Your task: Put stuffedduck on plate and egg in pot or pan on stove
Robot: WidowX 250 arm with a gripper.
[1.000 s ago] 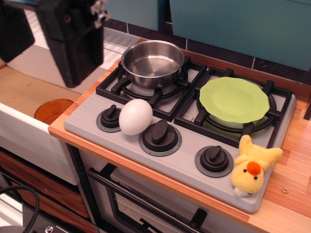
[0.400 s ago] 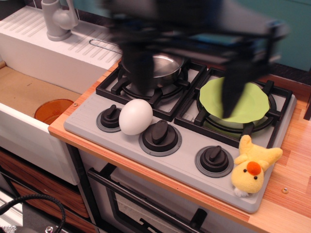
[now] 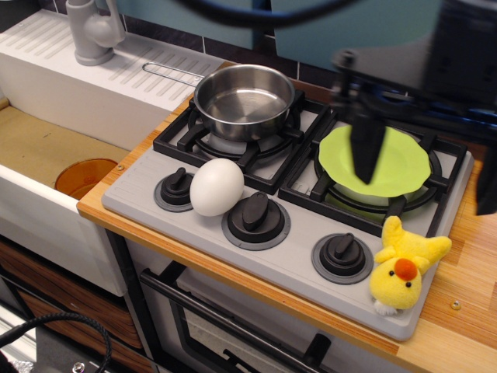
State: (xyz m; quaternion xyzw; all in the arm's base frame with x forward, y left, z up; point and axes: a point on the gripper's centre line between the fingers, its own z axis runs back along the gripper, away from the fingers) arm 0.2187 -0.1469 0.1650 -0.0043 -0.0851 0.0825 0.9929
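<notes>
Two burners on the grey stove [image 3: 233, 252], each with a black grate; three black knobs [image 3: 255, 217] in a row along the front panel. Duck [image 3: 404, 268]: small yellow plush, orange beak, bit of white at the base, stubby wings. It lies at the stove's front right corner, just beside the right-hand knob, partly over the edge toward the wooden counter [image 3: 466, 264]. Long axis runs diagonally, base down toward the front edge and the yellow tips up toward the plate; beak faces up at the camera. Egg [image 3: 217, 186]: large, white, matte, smooth, resting on the front panel between the left and middle knobs, touching or nearly touching both; long axis tilts up to the right. Pot [image 3: 244, 99]: shiny steel, low straight sides, upright on the left burner, nothing visible inside. Plate [image 3: 380, 159]: lime green, round, shallow rim, sitting on the right burner. Gripper [image 3: 423, 167] is over the plate and right burner, dark and motion-blurred; one finger [image 3: 365, 144] hangs in front of the plate, another dark shape at the far right edge (fingers look spread well apart, holding nothing). Orange round container [image 3: 85, 177] sits low in the sink at left; grey faucet [image 3: 93, 31] at the back.
</notes>
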